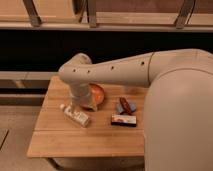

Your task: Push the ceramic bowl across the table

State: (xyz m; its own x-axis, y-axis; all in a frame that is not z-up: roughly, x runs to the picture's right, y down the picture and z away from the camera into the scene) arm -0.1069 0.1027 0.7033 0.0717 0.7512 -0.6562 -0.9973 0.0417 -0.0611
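Note:
The orange-brown ceramic bowl (97, 94) sits on the light wooden table (75, 140), near the middle toward the back, partly hidden by my arm. My beige arm reaches in from the right and bends down over the table. My gripper (76, 106) hangs at the bowl's left side, well above the white bottle (76, 116). The arm's wrist covers the bowl's left part, and I cannot tell whether the gripper touches the bowl.
The white bottle lies on its side left of centre. A flat red-and-white box (124, 120) lies right of centre. A small red and blue object (126, 105) lies behind the box. A dark bench or shelf (30, 55) runs behind the table.

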